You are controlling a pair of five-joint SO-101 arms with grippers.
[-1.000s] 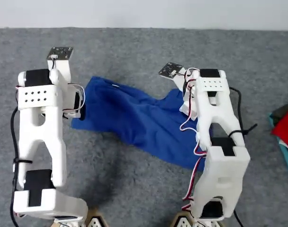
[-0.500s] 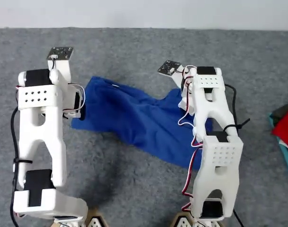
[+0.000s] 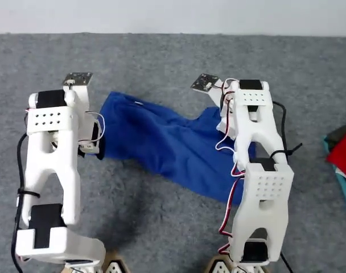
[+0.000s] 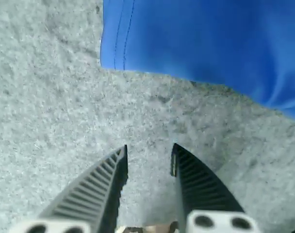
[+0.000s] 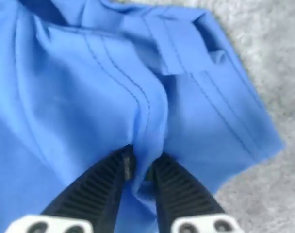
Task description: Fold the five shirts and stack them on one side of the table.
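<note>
The blue shirt [image 3: 161,142] is soft, smooth cloth with wrinkles and thin stitched lines. It lies on the fuzzy grey table [image 3: 161,57], and grey fuzz shows all around it. Its long side runs slanted, from beside the left gripper [image 4: 147,150] toward the right arm. The left gripper's ridged black fingers are spread over the fuzz, just beside the shirt's hemmed edge. The right gripper [image 5: 140,158] pinches a raised fold of the shirt by a seam. Well apart from the shirt, folded clothes [image 3: 342,156] sit at the table's edge.
</note>
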